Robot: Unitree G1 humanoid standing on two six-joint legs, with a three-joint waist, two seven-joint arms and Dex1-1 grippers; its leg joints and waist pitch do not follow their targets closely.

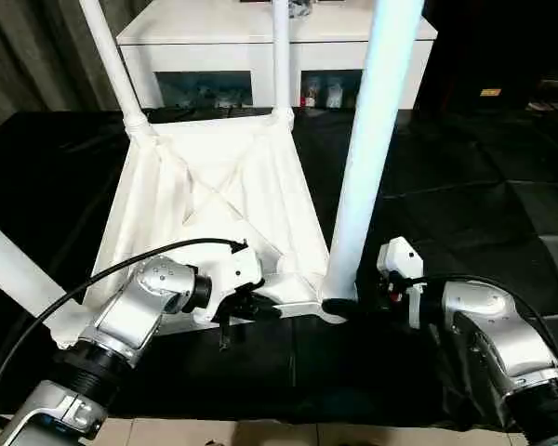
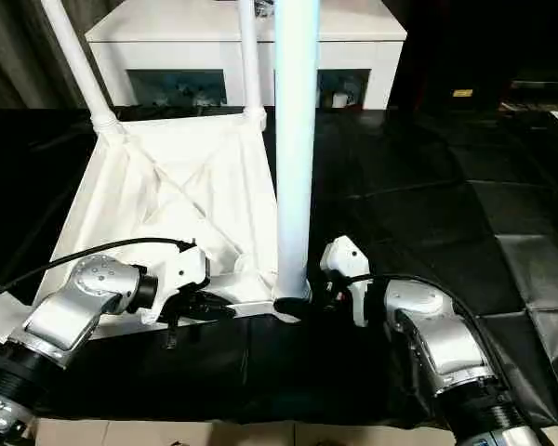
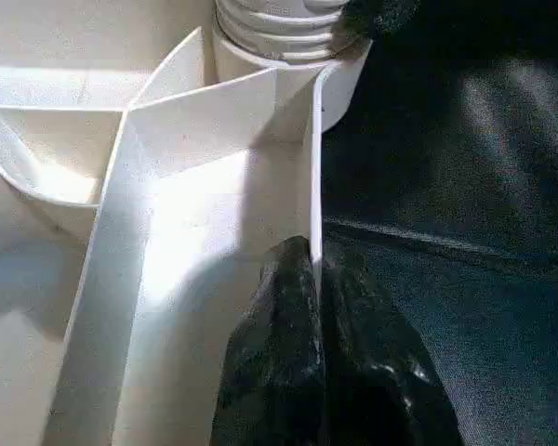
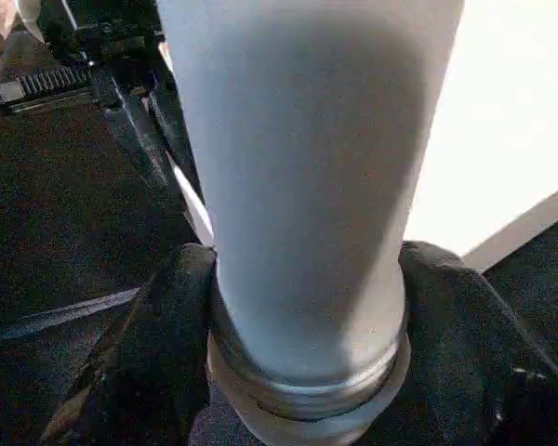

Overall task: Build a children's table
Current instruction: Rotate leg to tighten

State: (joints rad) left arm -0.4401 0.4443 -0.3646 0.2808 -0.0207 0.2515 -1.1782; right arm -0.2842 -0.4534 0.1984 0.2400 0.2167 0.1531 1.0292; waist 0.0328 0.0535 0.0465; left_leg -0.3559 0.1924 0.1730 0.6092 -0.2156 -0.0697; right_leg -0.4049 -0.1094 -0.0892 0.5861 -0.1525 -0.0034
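Observation:
The children's table lies upside down on a black mat, its ribbed white top (image 1: 214,195) facing up. Legs stand in the far left (image 1: 112,65), far right (image 1: 281,56) and near right (image 1: 372,139) sockets. A fourth leg (image 1: 9,269) slants off at the near left. My left gripper (image 1: 265,311) is shut on the thin front rim (image 3: 314,186) of the top, close to the near right socket. My right gripper (image 1: 339,305) is shut on the base of the near right leg (image 4: 307,186), one black finger (image 4: 158,344) on each side just above its threaded end.
A white low cabinet (image 1: 260,37) with dark glass openings stands just behind the table. The black mat (image 1: 465,186) spreads to the right. Its front edge meets a pale floor (image 1: 260,432) near my arms. A black cable (image 1: 93,279) loops over my left forearm.

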